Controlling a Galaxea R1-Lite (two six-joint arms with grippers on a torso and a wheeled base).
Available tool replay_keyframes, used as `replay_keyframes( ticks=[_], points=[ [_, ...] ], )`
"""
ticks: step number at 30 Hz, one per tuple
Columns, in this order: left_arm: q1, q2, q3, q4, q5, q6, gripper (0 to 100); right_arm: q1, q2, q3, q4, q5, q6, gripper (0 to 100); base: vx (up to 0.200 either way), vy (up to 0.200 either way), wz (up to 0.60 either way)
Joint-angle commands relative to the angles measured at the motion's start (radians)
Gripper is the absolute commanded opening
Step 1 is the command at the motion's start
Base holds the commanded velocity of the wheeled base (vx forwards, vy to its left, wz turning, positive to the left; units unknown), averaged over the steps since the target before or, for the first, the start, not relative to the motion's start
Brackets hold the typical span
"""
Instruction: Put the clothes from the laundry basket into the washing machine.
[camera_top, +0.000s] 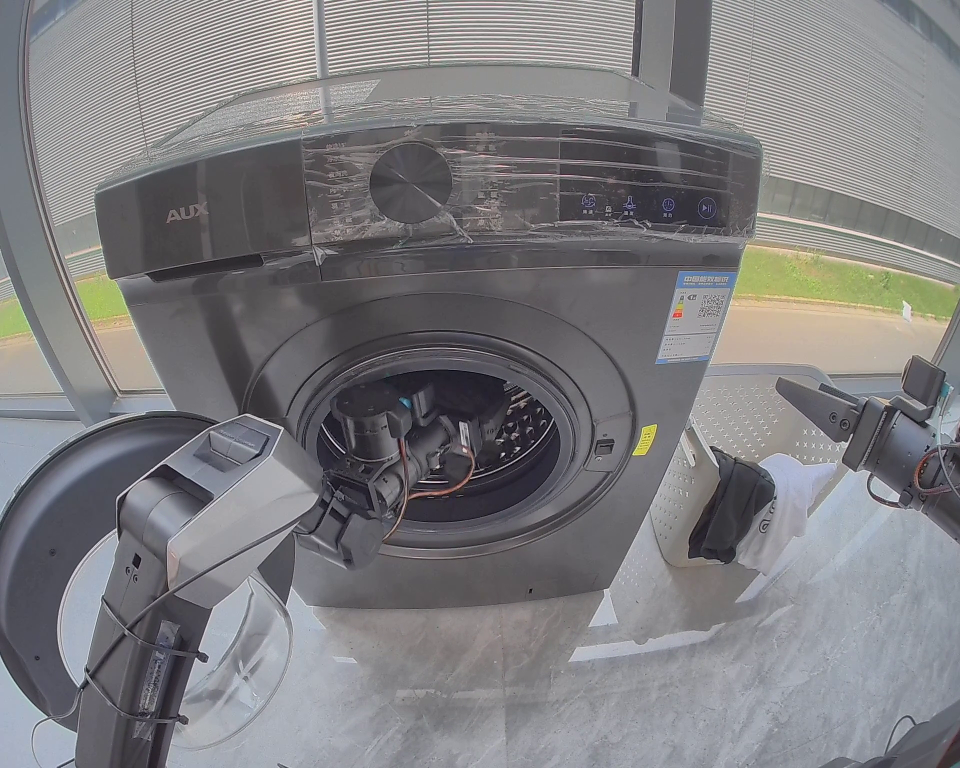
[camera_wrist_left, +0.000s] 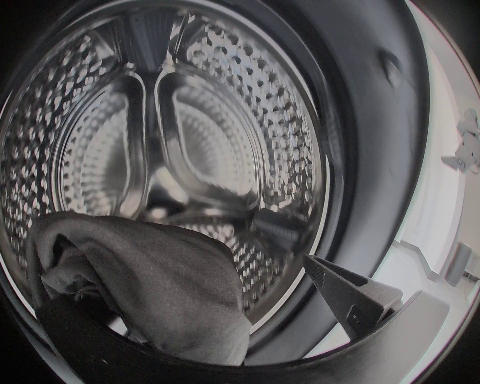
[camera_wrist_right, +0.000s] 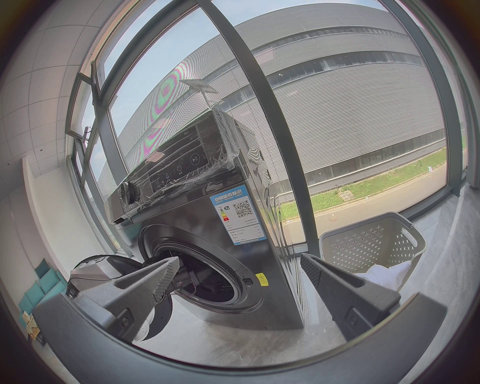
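Where it swings wide at the left, door: leaves the opening free for an arm.
Left gripper: sits inside the drum, jaws spread; I'd say it is letting go.
Grey garment: soft and crumpled, seemingly draped over one finger, not pinched.
Washing machine: front loader, panel under plastic wrap.
Laundry basket: white, perforated, just beside the machine.
Black garment, white garment: slumped over the basket's rim.
Right gripper: jaws apart, empty, near the basket, likely ready for them.
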Motion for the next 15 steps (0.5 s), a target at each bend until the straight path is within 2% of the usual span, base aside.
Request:
replay_keyframes(
  ticks=[1,6,7,9,10,11,13,15],
  points=[
    [0.002,0.043,-0.081,0.006,0.010,-0.012,100,0.003,0.003,-0.003,0.000,0.000,0.000,100,0.000,0.000,0.00],
    [0.025,0.043,-0.058,0.083,0.022,-0.003,100,0.003,0.002,-0.002,0.000,0.000,0.000,100,0.000,0.000,0.00],
    [0.026,0.039,-0.058,0.106,0.025,0.008,100,0.003,0.003,-0.002,0.000,0.000,0.000,100,0.000,0.000,0.00],
    [0.030,0.033,-0.056,0.149,0.025,0.051,100,0.003,0.005,-0.002,0.000,0.000,0.000,100,0.000,0.000,0.00],
    [0.030,0.033,-0.056,0.149,0.025,0.051,100,0.003,0.005,-0.002,0.000,0.000,0.000,100,0.000,0.000,0.00],
    [0.028,0.028,-0.052,0.173,0.030,0.086,100,0.003,0.005,-0.003,0.000,0.000,0.000,100,0.000,0.000,0.00],
    [0.026,0.028,-0.050,0.195,0.051,0.099,100,0.003,0.005,-0.002,0.000,0.000,0.000,100,0.000,0.000,0.00],
    [0.023,0.031,-0.058,0.213,0.086,0.097,100,0.003,0.003,-0.002,0.000,0.000,0.000,100,0.000,0.000,0.00]
  ],
)
